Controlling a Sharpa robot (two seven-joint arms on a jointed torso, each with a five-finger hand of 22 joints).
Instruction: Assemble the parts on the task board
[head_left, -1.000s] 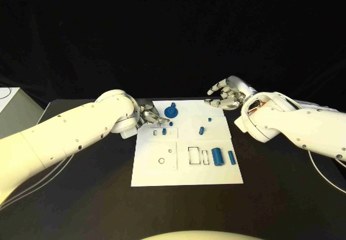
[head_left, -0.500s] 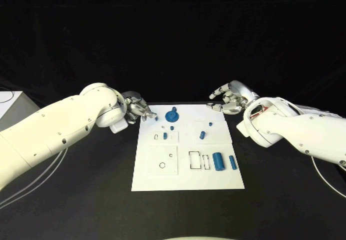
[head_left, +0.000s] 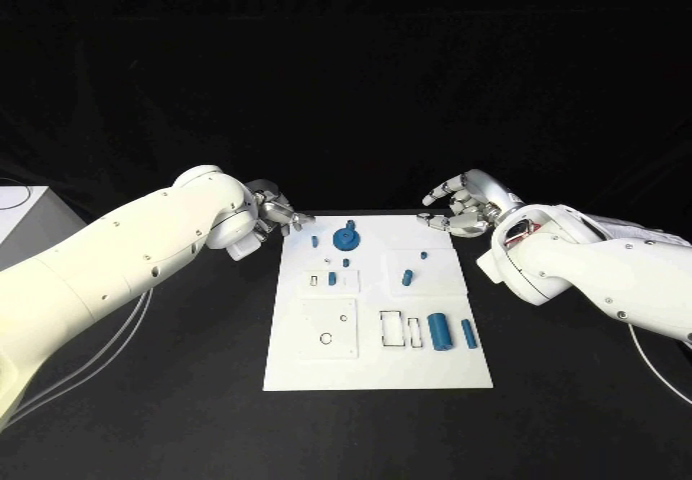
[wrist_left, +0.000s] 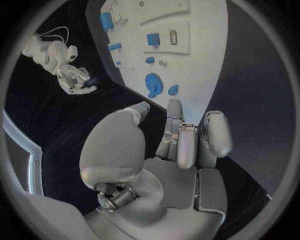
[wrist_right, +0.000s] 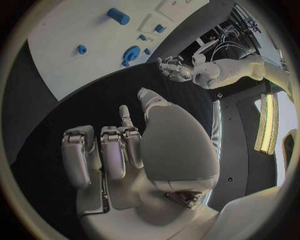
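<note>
Both hands hover off the task board (head_left: 378, 370) – left hand (head_left: 274, 214) and right hand (head_left: 464, 206) with fingers curled, holding nothing.

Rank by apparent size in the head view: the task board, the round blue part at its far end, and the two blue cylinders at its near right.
1. task board
2. wider cylinder
3. round blue part
4. thinner cylinder, similar in length to the wider one
</note>
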